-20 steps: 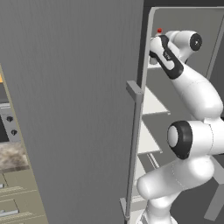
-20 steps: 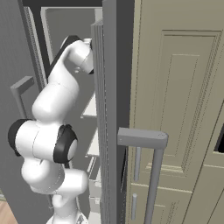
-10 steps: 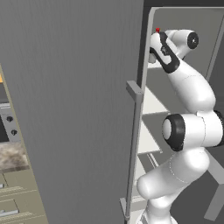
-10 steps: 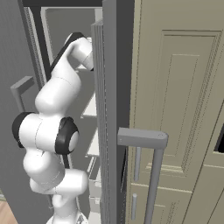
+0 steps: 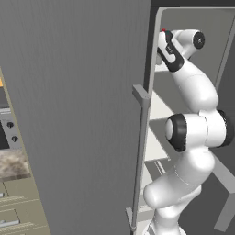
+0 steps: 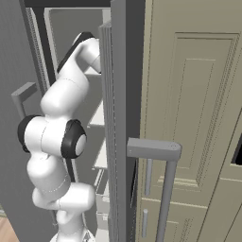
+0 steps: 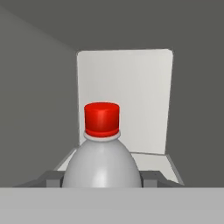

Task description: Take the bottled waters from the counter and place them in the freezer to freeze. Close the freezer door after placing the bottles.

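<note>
My arm [image 5: 195,133] is glossy white all over, built of rounded, bulbous segments that taper between joints. Some joints I can see carry a dark, near-black ring or round cap: one on the big elbow drum, one smaller at the wrist end. Just behind the gripper [image 5: 161,38] a black strip runs along the white hand casing. No cables show.

Beige panelled cabinet [image 6: 198,118], black-knobbed appliance [image 5: 8,133]
</note>
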